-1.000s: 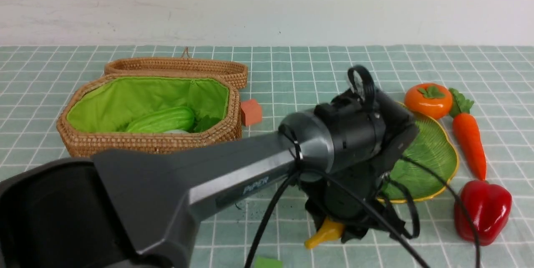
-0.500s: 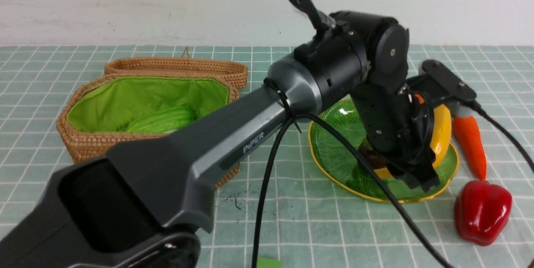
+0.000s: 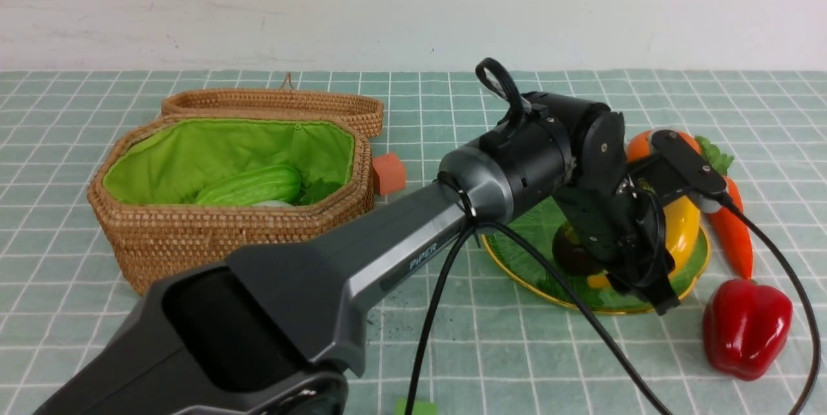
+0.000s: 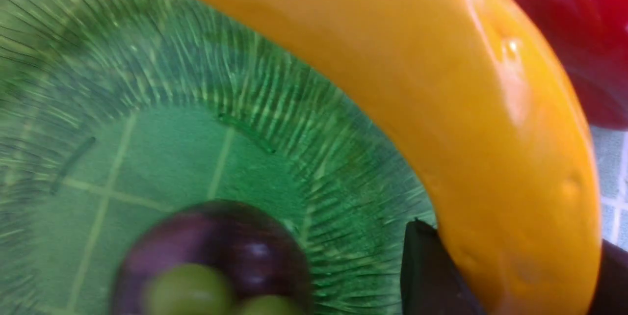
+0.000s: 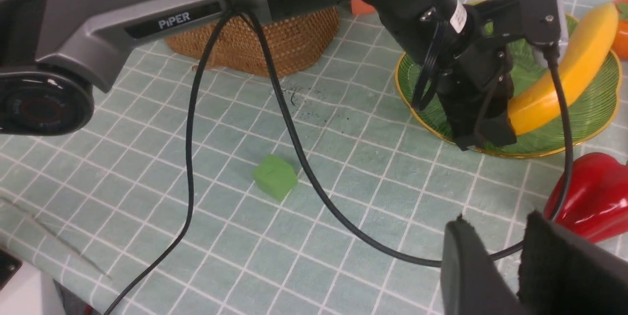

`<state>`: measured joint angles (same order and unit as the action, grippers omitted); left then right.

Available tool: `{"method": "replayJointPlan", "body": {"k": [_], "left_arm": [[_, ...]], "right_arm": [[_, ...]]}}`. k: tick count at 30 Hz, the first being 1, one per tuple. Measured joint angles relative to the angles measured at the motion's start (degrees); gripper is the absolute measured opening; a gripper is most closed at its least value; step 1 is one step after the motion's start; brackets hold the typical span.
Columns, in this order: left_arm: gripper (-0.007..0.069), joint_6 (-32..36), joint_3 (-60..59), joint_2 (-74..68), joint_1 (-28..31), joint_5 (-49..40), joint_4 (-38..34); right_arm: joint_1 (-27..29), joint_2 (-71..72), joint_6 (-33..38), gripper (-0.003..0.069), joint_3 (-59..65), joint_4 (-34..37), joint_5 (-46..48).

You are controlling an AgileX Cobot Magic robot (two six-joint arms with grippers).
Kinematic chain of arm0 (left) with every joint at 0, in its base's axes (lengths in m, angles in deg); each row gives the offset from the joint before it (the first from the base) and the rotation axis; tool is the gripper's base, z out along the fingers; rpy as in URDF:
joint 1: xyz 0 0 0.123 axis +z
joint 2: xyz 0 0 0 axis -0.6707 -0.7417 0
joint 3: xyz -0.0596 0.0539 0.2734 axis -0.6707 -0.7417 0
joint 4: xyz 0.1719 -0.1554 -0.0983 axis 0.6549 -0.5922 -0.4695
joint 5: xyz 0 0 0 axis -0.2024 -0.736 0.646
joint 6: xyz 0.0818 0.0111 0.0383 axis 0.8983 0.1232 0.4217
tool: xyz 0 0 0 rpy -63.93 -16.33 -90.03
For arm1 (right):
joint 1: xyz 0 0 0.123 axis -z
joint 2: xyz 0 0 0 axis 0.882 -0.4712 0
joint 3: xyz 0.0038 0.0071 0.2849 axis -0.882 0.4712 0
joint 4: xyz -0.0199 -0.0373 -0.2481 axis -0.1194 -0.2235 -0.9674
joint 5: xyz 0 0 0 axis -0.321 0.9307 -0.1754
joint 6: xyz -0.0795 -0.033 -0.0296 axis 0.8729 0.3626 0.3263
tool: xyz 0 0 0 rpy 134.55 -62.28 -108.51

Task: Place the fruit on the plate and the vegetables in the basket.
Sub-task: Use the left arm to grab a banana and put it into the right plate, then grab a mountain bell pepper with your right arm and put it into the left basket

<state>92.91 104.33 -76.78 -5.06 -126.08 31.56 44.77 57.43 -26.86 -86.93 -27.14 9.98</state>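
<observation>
Front: grips banana (image 3: 685,227) near low end with left gripper (image 3: 646,279), long axis tilted up and away, low end over plate (image 3: 539,227); contact unclear.
Left wrist: shows mangosteen (image 4: 216,241) on plate, just beside banana.
Right wrist: shows right gripper (image 5: 495,241) slightly parted, empty, near pepper (image 5: 588,202).

Bright, even light from above; shadows soft, faint. Front view sharp; glare spots on bell pepper (image 3: 746,328) at 4 o'clock from plate (image 3: 692,269). Left wrist view blurred: banana (image 4: 441,84) glinting, mangosteen (image 4: 216,241) out of focus.
</observation>
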Motion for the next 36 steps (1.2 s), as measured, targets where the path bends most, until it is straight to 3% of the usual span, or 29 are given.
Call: {"method": "replayJointPlan", "body": {"k": [7,15,20,22,23,24,25,26,33,36], "left_arm": [[0.0414,-2.2,0.1,0.0,0.0,0.1,0.3],[0.0419,-5.6,0.1,1.9,0.0,-2.4,1.3],[0.0323,-13.0,-0.1,9.4,0.0,-9.0,4.4],[0.0204,-17.7,-2.3,15.6,0.0,-12.9,7.3],[0.0181,-18.2,-2.7,16.3,0.0,-13.1,7.8],[0.0085,-19.8,-6.0,22.5,0.0,-14.4,9.7],[0.0072,-20.1,-6.5,23.2,0.0,-14.5,10.3],[0.0005,-21.3,-10.1,28.3,0.0,-15.2,12.1],[-0.0013,-30.3,-30.0,49.5,0.0,-15.3,17.8],[-0.0013,-35.3,-46.5,63.7,0.0,-6.9,20.3]], "right_arm": [[0.0,0.0,0.0,0.0182,0.0,0.3,0.0],[0.0,0.0,0.0,0.0182,0.0,-0.5,0.0],[0.0,0.0,-1.3,0.0182,0.0,-3.5,0.0],[0.0,0.0,-3.3,0.0182,0.0,-5.3,0.0],[0.0,0.0,-3.6,0.0182,0.0,-5.5,0.0],[0.0,-0.1,-4.8,0.0182,0.0,-6.3,0.0],[0.0,-0.1,-4.9,0.0182,0.0,-6.3,0.0],[0.0,-0.6,-5.6,0.0182,0.0,-6.6,0.1],[0.0,-6.0,-6.8,0.0185,0.0,-6.2,0.2],[0.0,-10.4,-7.1,0.0192,0.0,-5.6,0.2]]}}
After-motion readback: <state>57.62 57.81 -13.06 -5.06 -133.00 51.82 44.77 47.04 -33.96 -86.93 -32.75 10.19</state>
